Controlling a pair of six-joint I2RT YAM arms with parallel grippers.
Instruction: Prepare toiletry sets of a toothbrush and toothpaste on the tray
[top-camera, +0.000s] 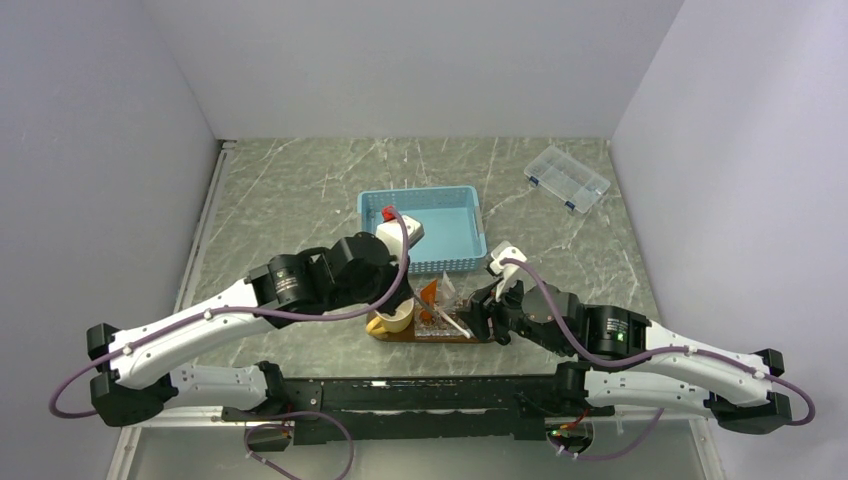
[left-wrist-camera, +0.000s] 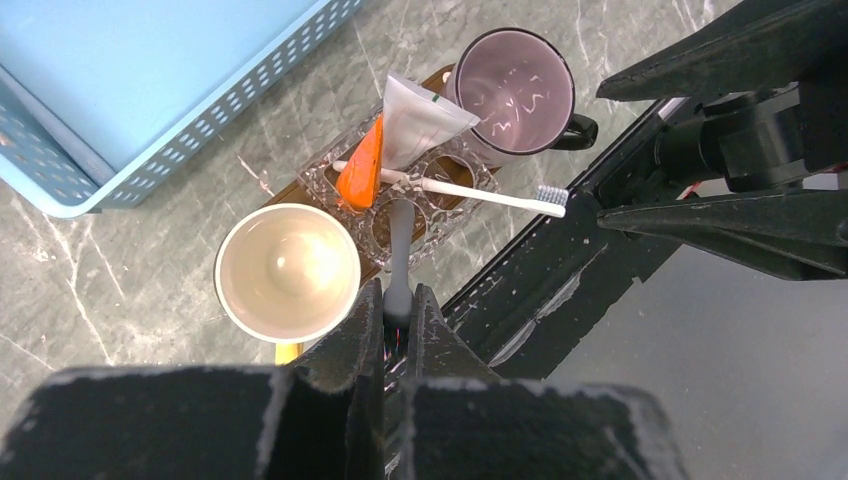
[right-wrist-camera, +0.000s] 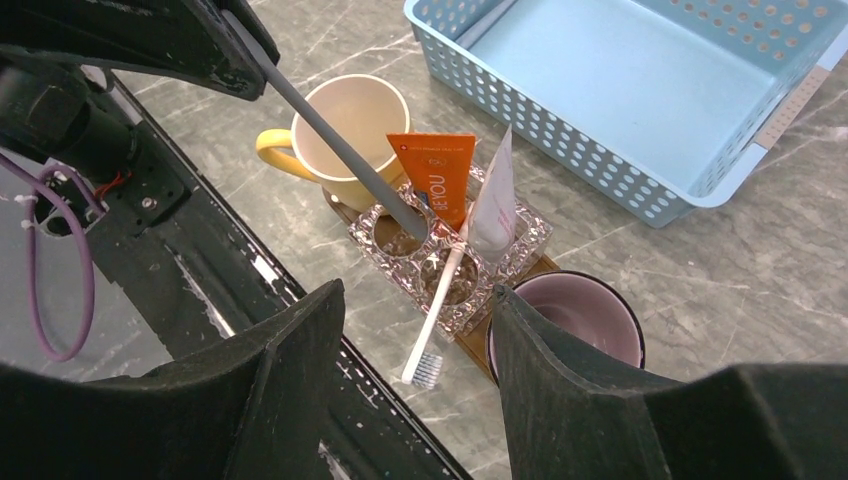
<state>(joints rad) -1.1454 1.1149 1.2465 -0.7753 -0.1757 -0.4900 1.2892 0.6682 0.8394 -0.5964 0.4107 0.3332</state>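
My left gripper (left-wrist-camera: 398, 295) is shut on the upper end of the grey toothbrush (left-wrist-camera: 398, 245), whose lower end sits in a hole of the clear glass holder (left-wrist-camera: 440, 215) on the brown wooden tray (left-wrist-camera: 283, 192). The orange toothpaste (left-wrist-camera: 360, 170) and the white toothpaste (left-wrist-camera: 418, 118) stand in the holder. The white toothbrush (right-wrist-camera: 440, 295) leans out of it, bristles toward the table's near edge. My right gripper (right-wrist-camera: 418, 290) is open and empty, above the white toothbrush's head. The grey toothbrush (right-wrist-camera: 335, 145) slants up to the left in the right wrist view.
A yellow cup (left-wrist-camera: 287, 272) and a purple cup (left-wrist-camera: 515, 90) stand on the tray's two ends. The blue basket (top-camera: 440, 225) sits just behind the tray. A clear compartment box (top-camera: 567, 178) lies at the far right. The black arm rail (right-wrist-camera: 230, 260) runs along the near edge.
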